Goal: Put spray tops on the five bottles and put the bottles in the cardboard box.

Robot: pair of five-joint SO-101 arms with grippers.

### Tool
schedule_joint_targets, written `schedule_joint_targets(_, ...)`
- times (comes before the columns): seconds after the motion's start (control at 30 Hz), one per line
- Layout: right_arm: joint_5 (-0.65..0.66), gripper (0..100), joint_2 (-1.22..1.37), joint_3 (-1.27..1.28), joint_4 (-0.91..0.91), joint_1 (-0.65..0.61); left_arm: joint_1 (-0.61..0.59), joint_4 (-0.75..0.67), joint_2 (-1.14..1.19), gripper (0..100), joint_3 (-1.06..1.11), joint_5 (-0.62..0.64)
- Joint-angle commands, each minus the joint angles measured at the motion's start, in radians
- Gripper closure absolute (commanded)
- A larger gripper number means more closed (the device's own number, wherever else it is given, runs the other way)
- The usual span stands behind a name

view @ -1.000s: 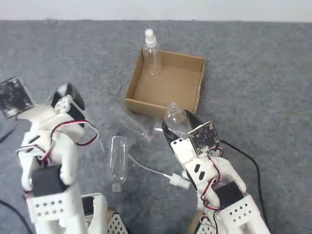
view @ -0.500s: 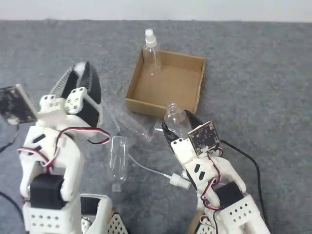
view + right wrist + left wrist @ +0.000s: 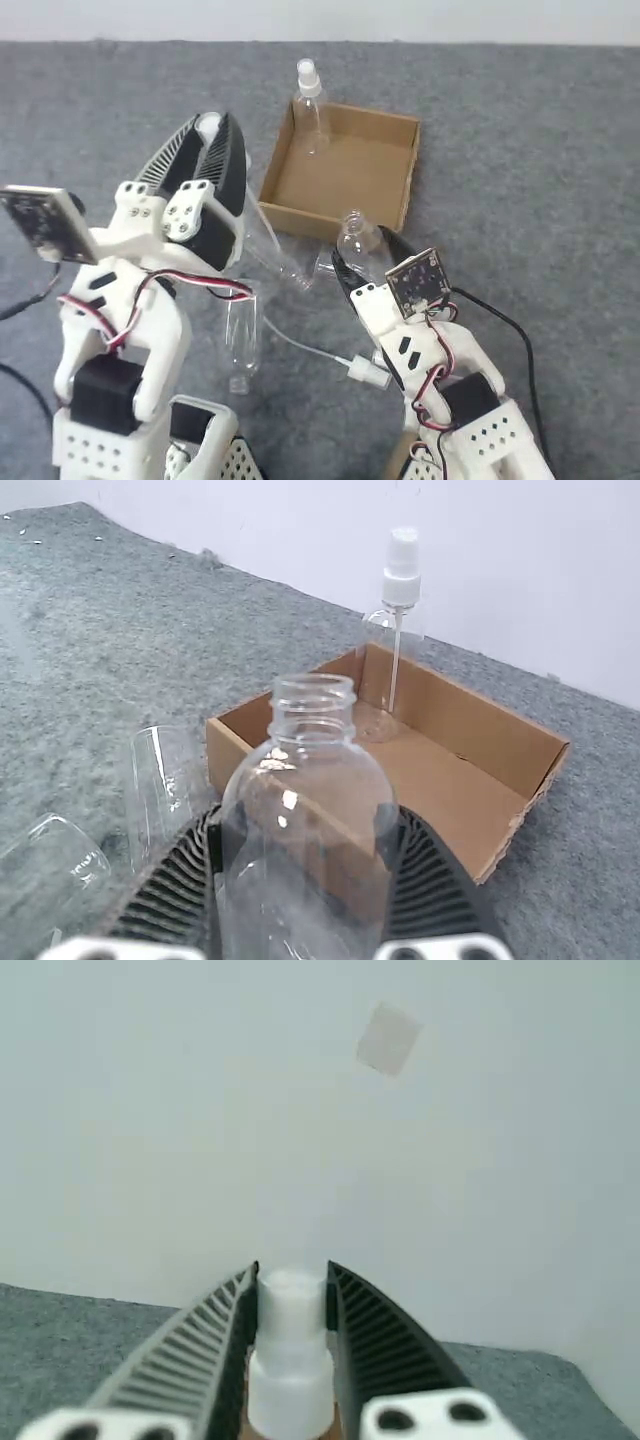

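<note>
Left claw (image 3: 292,1272) around a spray top (image 3: 291,1360), lower part cut off; right claw (image 3: 307,818) around a bottle (image 3: 310,745)

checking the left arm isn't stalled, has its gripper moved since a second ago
Yes. The left gripper, shut on a white plastic spray top, has swung up the high view and closer to the open brown cardboard box.
</note>
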Motion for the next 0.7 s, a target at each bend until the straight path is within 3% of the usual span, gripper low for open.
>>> schedule_joint_targets(0.0,0.014,98.9,-0.03,-0.026,-0.027,0.007,0.012,-0.04,-0.051,99,-0.044,0.032)
schedule_joint_targets(0.17,0.014,98.9,-0.03,-0.008,-0.067,-0.048,0.009,-0.041,-0.17,99,-0.001,0.121)
schedule_joint_targets(0.43,0.015,98.9,-0.03,0.06,-0.214,-0.088,0.005,-0.126,-0.347,99,0.173,0.123)
schedule_joint_targets(0.67,0.15,99.0,-0.03,0.123,-0.278,-0.182,0.005,-0.155,-0.425,99,0.257,0.123)
